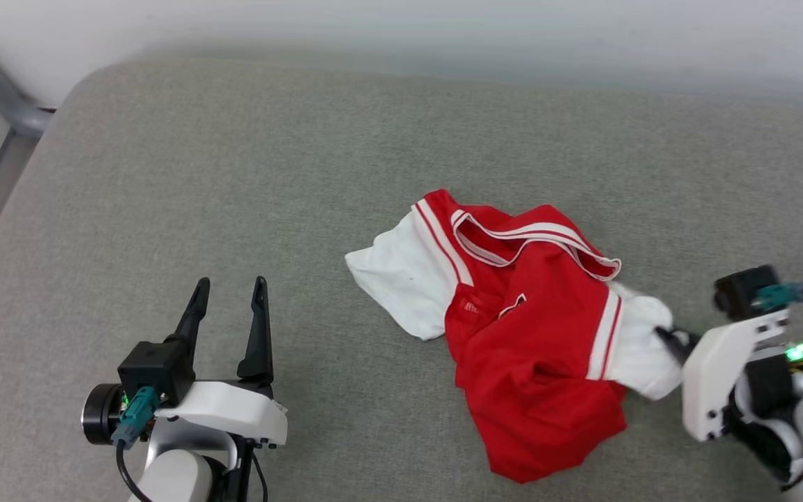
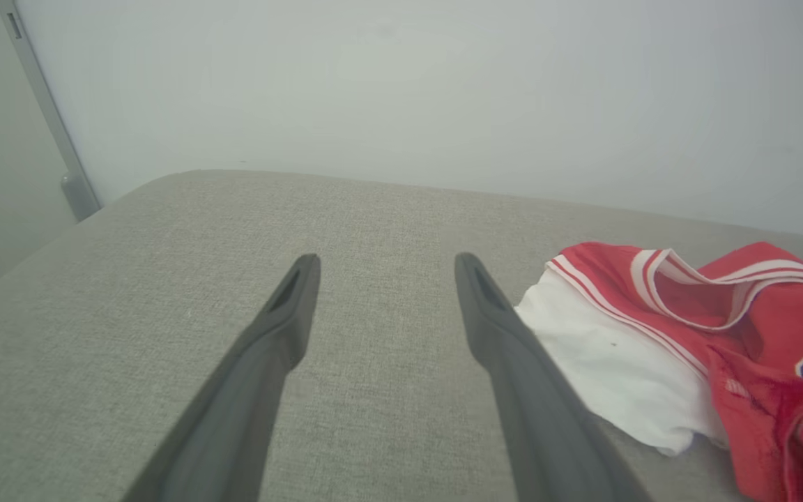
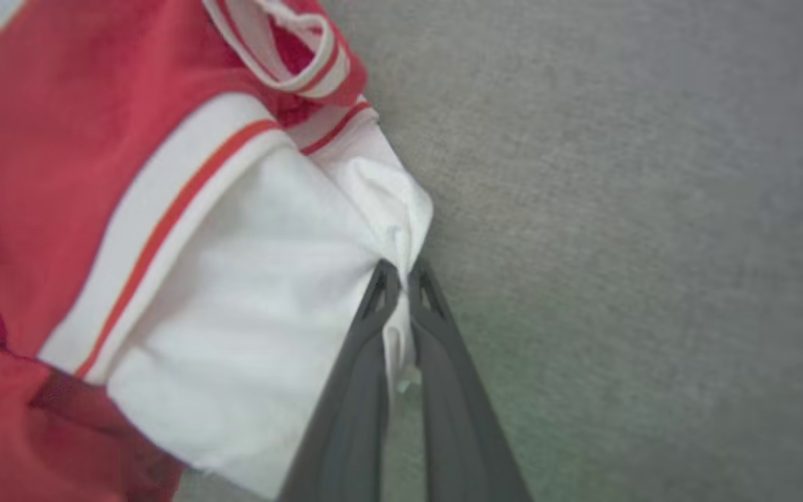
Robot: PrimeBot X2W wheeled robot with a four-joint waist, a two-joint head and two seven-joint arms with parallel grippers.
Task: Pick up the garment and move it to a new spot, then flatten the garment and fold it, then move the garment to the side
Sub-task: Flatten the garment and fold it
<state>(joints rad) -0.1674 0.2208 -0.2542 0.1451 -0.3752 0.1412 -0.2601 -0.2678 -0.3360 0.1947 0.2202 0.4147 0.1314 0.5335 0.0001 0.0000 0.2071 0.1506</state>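
Garment [image 1: 534, 335] is lying crumpled on the grey cushion [image 1: 234, 174], with its red body bunched up and a white sleeve sticking out at either side. The right claw [image 3: 401, 279] is pinching the edge of the white sleeve nearest it, its fingers pressed together on the cloth. The left claw [image 2: 387, 261] is holding its fingers spread wide with nothing between them. The garment is sitting off to that claw's right, near but not touching it.

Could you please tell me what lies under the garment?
The garment lies on the grey cushion; anything beneath its crumpled folds is hidden.
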